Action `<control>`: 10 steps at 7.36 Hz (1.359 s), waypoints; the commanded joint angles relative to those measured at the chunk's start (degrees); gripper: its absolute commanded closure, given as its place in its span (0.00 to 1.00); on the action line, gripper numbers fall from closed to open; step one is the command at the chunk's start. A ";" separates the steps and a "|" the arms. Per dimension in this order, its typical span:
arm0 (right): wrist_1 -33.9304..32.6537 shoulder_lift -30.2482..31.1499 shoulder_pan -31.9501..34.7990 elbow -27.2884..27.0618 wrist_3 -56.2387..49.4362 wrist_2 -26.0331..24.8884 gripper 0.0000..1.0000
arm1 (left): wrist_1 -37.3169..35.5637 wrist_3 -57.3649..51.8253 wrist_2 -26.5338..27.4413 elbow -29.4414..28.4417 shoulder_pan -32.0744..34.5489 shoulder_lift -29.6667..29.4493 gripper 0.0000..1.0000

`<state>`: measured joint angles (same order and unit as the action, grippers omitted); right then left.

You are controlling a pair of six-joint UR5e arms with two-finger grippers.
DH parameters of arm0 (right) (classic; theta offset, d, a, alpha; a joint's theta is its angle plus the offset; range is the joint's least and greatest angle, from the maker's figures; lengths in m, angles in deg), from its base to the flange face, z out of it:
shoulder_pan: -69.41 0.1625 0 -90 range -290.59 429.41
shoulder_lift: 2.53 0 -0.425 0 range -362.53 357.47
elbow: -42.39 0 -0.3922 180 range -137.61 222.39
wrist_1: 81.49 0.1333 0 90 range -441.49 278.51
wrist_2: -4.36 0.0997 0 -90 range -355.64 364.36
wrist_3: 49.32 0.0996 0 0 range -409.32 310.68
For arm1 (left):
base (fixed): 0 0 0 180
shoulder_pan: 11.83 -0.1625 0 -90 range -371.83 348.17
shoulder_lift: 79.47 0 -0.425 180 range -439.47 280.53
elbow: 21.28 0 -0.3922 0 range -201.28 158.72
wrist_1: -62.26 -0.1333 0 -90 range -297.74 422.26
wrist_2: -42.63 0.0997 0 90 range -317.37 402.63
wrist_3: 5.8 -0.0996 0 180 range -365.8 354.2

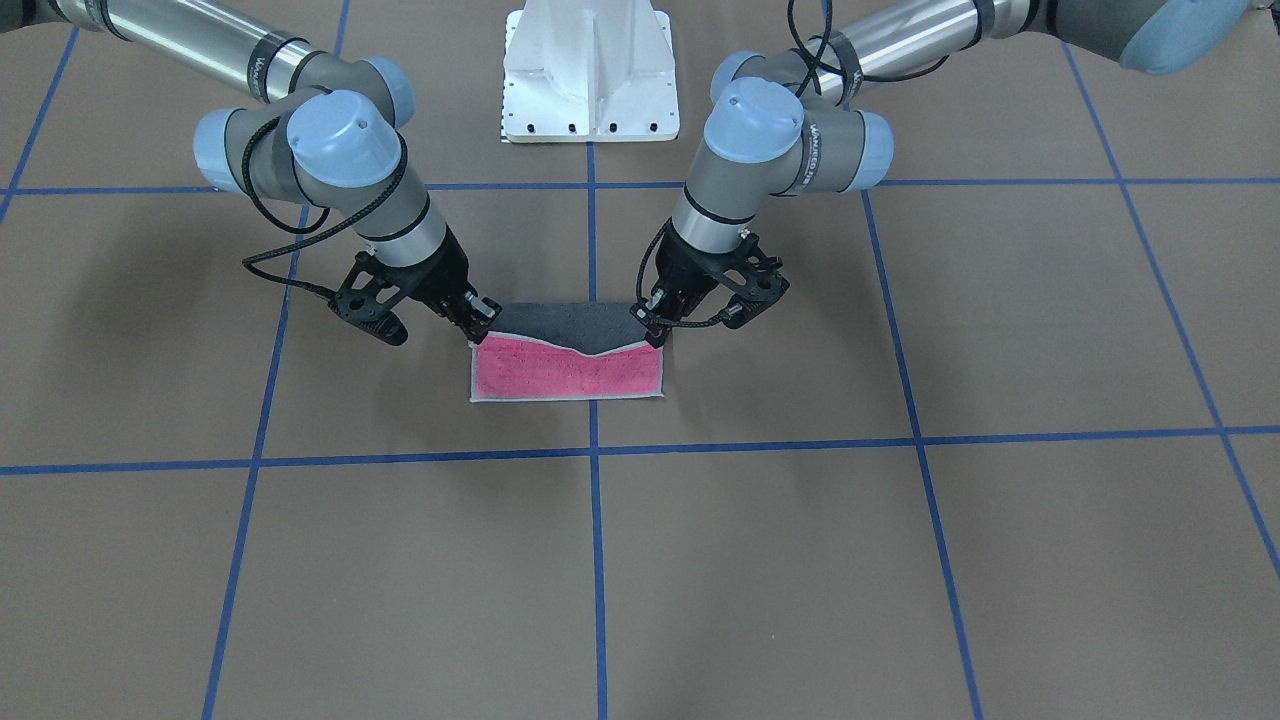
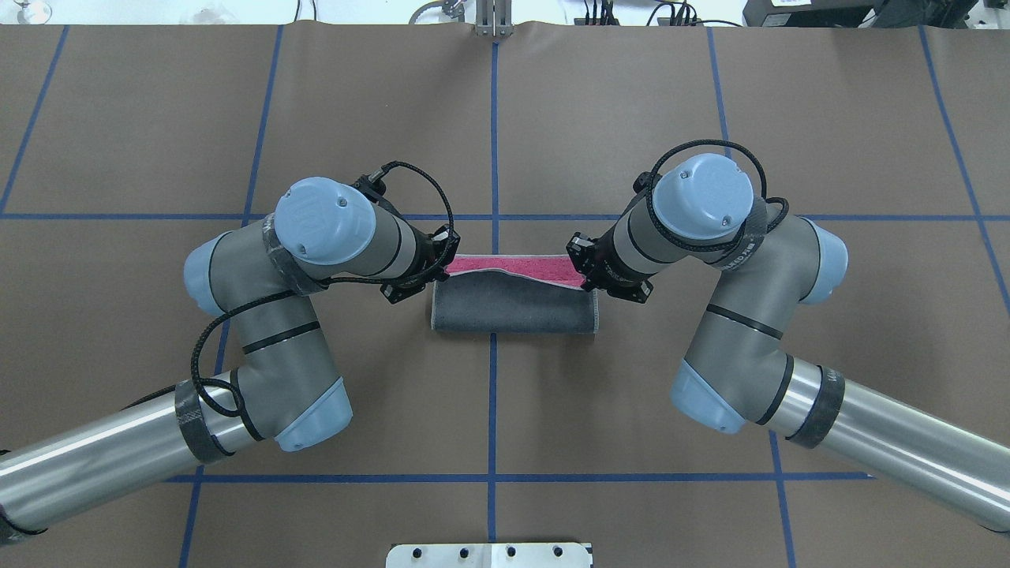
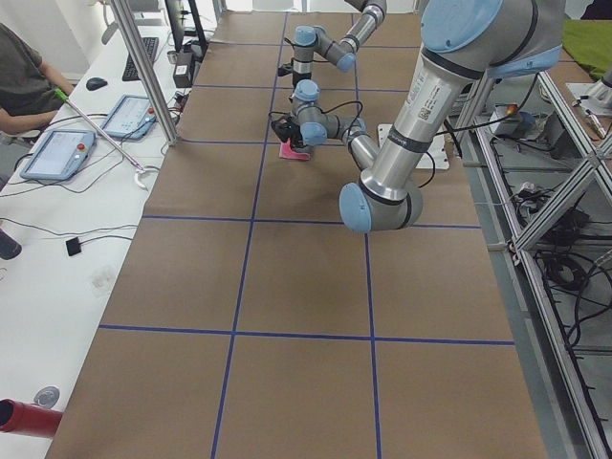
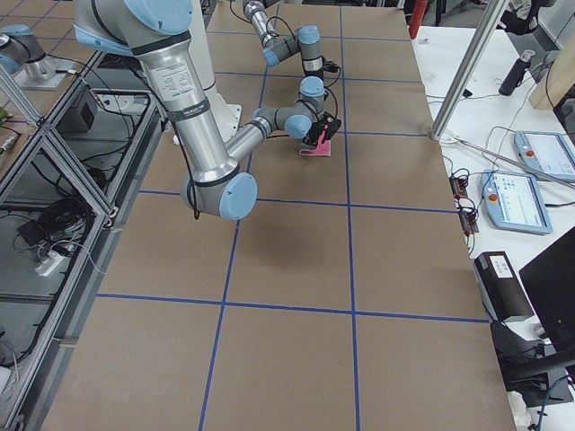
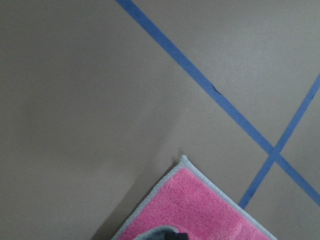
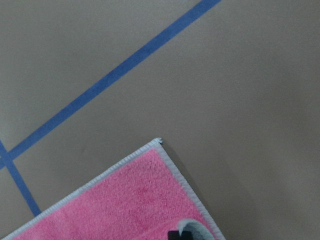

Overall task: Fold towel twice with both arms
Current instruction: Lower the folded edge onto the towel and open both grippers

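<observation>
On the left, a corner of the small square terry towel [image 2: 513, 304], pink on one face and dark grey on the other with a light grey stitched border, is pinched between the closed fingers of the black cabled left gripper [image 2: 442, 267]. The towel is laid at the middle of the brown paper-covered table [image 2: 158, 118], across the central blue tape line [image 2: 494, 142], grey face folded up over the pink, a strip of which is seen along the far edge. On the right, the other raised corner is clamped likewise by the black right gripper [image 2: 585, 278].
</observation>
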<state>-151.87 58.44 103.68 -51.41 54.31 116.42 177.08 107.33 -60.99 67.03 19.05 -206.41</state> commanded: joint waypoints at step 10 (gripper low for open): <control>0.16 -1.47 0.62 2.75 -0.18 -0.09 1.00 | 1.89 -0.62 0.09 -3.49 1.02 -1.20 1.00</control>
<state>-151.72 56.98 104.27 -48.86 54.14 116.34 178.98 106.70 -60.97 63.70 20.07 -207.60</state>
